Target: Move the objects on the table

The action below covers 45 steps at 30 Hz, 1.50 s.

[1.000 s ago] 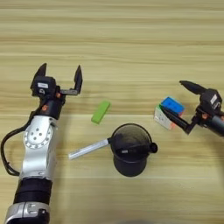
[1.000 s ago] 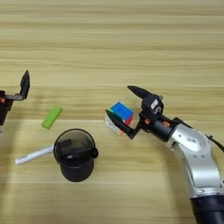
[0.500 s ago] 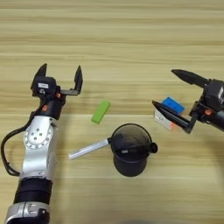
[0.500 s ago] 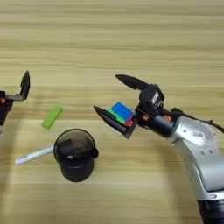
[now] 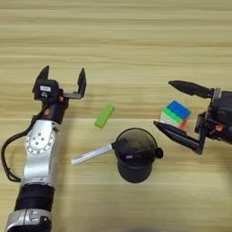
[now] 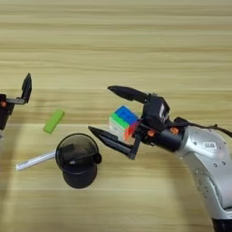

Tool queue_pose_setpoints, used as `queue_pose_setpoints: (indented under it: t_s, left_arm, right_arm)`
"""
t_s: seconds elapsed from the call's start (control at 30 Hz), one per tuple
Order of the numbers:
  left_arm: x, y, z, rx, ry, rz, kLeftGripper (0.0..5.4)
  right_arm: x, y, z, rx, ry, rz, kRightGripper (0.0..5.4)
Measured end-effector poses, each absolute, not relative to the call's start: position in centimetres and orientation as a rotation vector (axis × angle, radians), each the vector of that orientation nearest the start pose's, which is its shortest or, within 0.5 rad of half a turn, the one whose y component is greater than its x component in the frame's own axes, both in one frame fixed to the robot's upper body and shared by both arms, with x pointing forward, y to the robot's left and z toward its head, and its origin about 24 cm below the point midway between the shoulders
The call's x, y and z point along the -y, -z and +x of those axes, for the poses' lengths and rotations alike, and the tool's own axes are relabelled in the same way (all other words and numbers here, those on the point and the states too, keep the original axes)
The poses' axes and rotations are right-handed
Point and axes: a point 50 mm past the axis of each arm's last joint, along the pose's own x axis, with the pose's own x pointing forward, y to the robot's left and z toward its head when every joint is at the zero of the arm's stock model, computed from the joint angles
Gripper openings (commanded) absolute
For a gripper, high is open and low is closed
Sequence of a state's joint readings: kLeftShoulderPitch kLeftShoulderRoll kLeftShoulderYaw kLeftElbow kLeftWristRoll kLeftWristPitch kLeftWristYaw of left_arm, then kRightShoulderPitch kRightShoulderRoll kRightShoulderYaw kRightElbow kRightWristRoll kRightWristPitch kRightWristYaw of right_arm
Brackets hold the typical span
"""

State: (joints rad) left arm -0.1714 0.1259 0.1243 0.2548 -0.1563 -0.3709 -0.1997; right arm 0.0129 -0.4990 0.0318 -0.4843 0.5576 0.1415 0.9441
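Reaching in from the right, our right claw (image 6: pixel 118 118) is spread wide, its two black fingers (image 6: pixel 128 94) on either side of the cube (image 6: pixel 123 121), which sits on the tabletop (image 5: pixel 118 41); we cannot tell whether either finger touches it. Our left claw (image 5: pixel 63 77) is parked at the left, released and holding nothing. The green block (image 5: pixel 104 115) lies between the two claws, up and left of the cup (image 5: pixel 134 154). That black mesh cup stands upright near the lower finger's tip, with a black pen (image 5: pixel 145 155) leaning inside it, its end poking over the right rim. The marker (image 5: pixel 91 154) lies flat, its right end touching the cup's left side.
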Motion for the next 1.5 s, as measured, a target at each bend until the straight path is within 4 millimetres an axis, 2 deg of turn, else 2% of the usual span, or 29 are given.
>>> queue_pose_setpoints:
  t_s: [0.37,0.5,0.8,1.5]
  left_arm:
    - [-18.7,-6.7,28.0,0.299,0.089,-0.003,5.40]
    - [-18.7,-6.7,28.0,0.299,0.090,-0.003,5.40]
    - [-18.7,-6.7,28.0,0.299,0.091,-0.003,5.40]
    - [-18.6,-6.7,28.0,0.299,0.091,-0.004,5.40]
  right_arm:
    - [14.2,-13.6,19.2,0.255,-1.321,-0.143,5.38]
    - [14.0,-12.3,19.0,0.214,-1.355,-0.203,5.38]
    - [13.9,-11.2,18.6,0.205,-1.383,-0.259,5.38]
    - [13.4,-9.3,18.4,0.147,-1.419,-0.292,2.75]
